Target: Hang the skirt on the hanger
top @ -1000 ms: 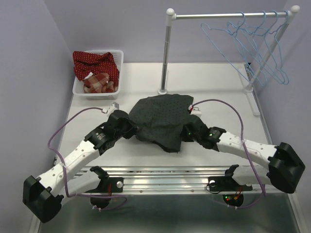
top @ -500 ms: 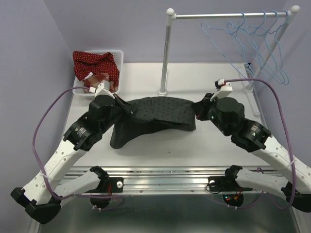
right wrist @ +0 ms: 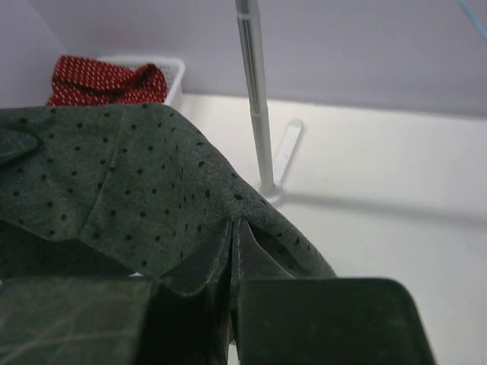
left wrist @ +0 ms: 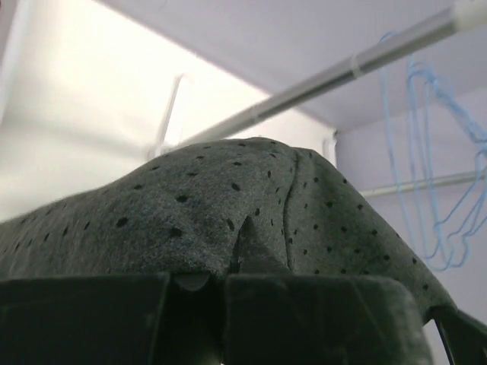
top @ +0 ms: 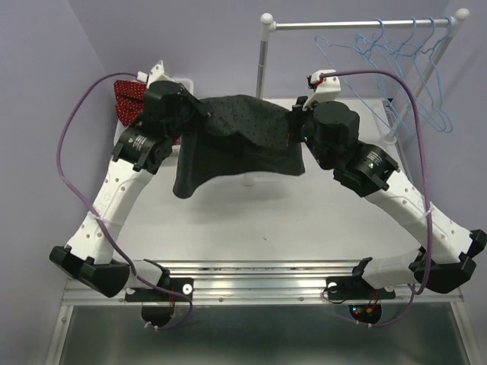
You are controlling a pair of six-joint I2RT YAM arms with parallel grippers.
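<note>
1. The skirt hangs spread between the two arms, clear of the worktop. It sits toward 12 o'clock in the top view, and its loose lower corner droops toward 7 o'clock.
2. The left gripper holds the skirt's 9 o'clock end. Its wrist view shows the jaws closed on a fold of the cloth.
3. The right gripper holds the 3 o'clock end in the same way, with its jaws pinched shut on a pleat.
4. Gripping the two ends apart leaves the top edge slack and curved. I judge this hold is meant to ready the skirt for draping over a hanger bar.
5. The hanger, one of several alike, hangs on the rail at 2 o'clock, well apart from the skirt and untouched.
6. The task looks early: the skirt is grasped, but nothing is on a hanger yet.
7. With both arms occupied, the next move probably means carrying the skirt toward the rail or freeing one arm. The cloth could sag or slip from a shallow pinch.
</note>
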